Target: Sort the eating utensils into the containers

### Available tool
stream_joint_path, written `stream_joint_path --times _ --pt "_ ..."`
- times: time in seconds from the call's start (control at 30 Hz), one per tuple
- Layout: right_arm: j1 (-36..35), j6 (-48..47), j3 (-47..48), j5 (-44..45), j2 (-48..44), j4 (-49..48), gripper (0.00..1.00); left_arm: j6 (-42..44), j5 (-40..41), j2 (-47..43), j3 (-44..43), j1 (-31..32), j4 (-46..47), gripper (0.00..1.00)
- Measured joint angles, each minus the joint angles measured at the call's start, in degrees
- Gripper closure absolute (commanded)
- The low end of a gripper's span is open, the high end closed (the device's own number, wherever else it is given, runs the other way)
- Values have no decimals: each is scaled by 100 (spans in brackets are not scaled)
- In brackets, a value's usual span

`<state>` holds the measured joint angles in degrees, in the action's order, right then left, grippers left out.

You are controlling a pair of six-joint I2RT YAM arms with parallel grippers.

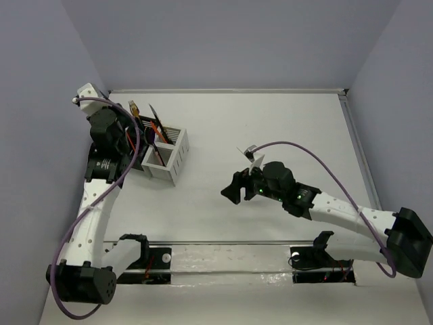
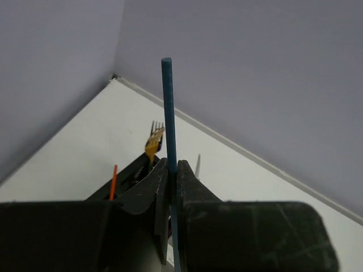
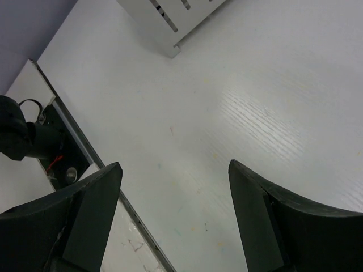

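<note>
Closest to the left wrist lens, the left gripper (image 2: pixel 170 170) has its matte black jaws pressed together on a slim teal stick (image 2: pixel 168 113), a straight round rod with a blunt flat tip that rises upright between them. Behind it that view picks out details the overhead one blurs: a gold fork (image 2: pixel 154 139) with thin tines, a thin orange stick (image 2: pixel 113 181) and a pale silver tip (image 2: pixel 198 164), all poking up around the dark edge of the black caddy (image 2: pixel 135 170). From above, the left arm hides its own fingers and the teal stick, but the layout is plain: the black caddy sits at the far left of the white table (image 1: pixel 284 128), and the white caddy (image 1: pixel 169 159), with slotted walls, sits just beside it on its right. The right wrist view shows the right gripper (image 3: pixel 174 165) with its smooth dark jaws spread wide and nothing between them, above bare, faintly grained tabletop, with a corner of the white caddy at the top edge.
</note>
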<state>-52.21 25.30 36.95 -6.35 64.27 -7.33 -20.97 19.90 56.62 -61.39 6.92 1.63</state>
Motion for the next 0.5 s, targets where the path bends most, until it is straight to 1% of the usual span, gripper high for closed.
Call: stream_joint_path --times 0.2,0.33,0.5 --pt "0 -68 -149 127 0 11 18 173 476 494 168 -450 258 100" --pt "0 -109 -214 214 0 7 18 376 728 997 210 -529 564 100" --pt "0 -111 -225 275 0 4 18 774 990 1342 713 -529 1154 100"
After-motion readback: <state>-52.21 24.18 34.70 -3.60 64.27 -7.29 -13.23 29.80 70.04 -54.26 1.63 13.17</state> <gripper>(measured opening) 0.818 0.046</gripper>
